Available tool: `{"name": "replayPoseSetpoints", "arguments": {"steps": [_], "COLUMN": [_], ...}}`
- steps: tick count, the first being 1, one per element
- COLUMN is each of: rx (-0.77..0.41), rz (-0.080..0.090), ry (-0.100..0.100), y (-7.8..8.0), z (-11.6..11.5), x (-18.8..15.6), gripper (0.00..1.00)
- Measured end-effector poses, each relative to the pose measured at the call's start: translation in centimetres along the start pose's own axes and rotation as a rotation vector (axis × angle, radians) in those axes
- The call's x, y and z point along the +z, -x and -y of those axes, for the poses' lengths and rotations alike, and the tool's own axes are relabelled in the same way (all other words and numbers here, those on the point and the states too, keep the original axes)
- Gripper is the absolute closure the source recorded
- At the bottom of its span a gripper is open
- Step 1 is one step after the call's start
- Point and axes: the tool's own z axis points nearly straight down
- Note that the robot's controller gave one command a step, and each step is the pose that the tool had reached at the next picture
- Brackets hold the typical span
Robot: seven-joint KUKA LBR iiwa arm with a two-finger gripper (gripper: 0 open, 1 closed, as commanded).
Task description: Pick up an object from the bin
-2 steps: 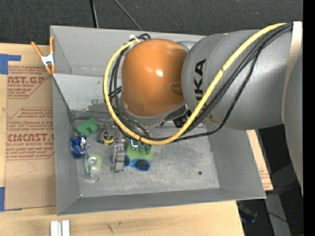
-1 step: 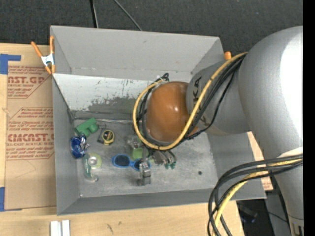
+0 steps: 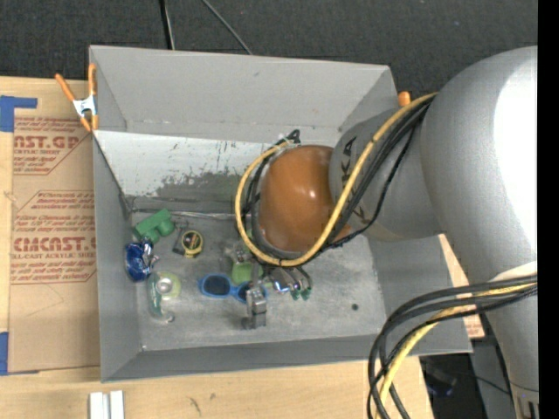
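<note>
Gripper low over the near-middle floor of the bin, under the wrist's orange cover; open or closed, cannot tell. Blue oval piece and small green piece lie just left of it, probably the target. Green block and clear cup sit farther left. Floor is scuffed grey metal; the sloped walls likely keep things gathered low.

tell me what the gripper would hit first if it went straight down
Likely the blue oval or the green bit lying right by the gripper; depth is unclear, so it may just meet the bin floor.
</note>
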Motion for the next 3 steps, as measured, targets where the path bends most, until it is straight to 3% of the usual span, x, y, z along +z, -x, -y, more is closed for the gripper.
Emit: {"name": "replayPoseSetpoints", "arguments": {"steps": [3], "rx": [0.000], "rz": [0.000], "ry": [0.000], "y": [0.09], "z": [-0.27], "x": [0.02], "gripper": [0.00]}}
